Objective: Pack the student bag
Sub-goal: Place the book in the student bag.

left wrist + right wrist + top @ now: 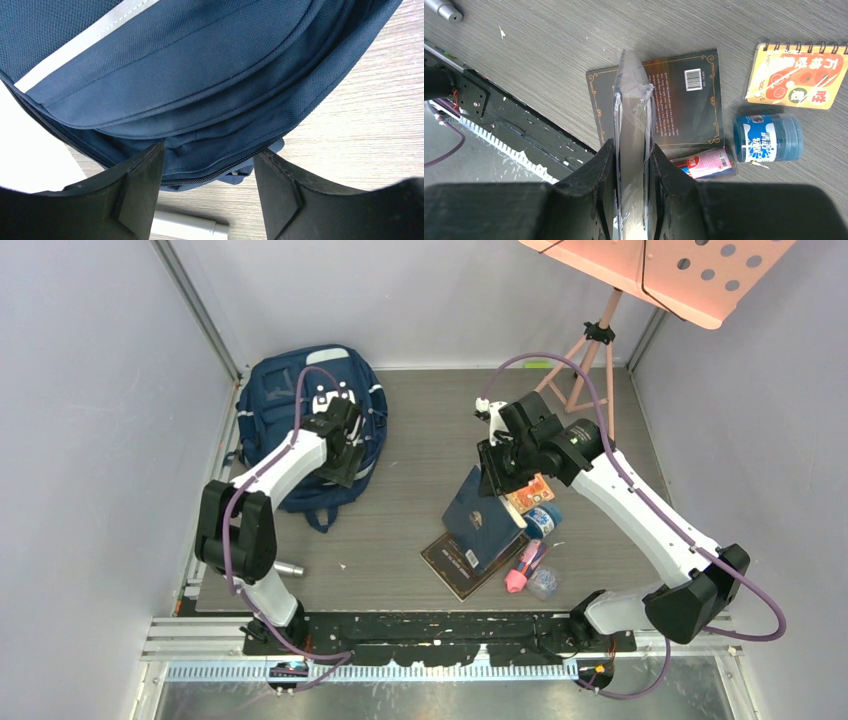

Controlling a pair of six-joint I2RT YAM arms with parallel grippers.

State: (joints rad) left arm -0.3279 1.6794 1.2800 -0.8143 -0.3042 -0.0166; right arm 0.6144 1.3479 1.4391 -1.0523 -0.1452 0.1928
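The student bag (272,400) lies flat at the back left, navy with a pale stripe (85,42). My left gripper (345,468) hovers over its near right edge. Its fingers (145,185) stand apart on either side of the zippered rim (215,167), so it is open and closed on nothing. My right gripper (492,480) is shut on a dark blue shrink-wrapped book (480,518), held up on edge above the middle of the table. In the right wrist view the wrapped book (631,100) runs straight out between the pads.
Under the held book lies a black book with gold trim (462,562). Beside it are an orange spiral notebook (796,75), a blue jar (768,137) and a pink pen pack (709,162). A silver cylinder (288,568) lies front left and a pink music stand (660,270) back right.
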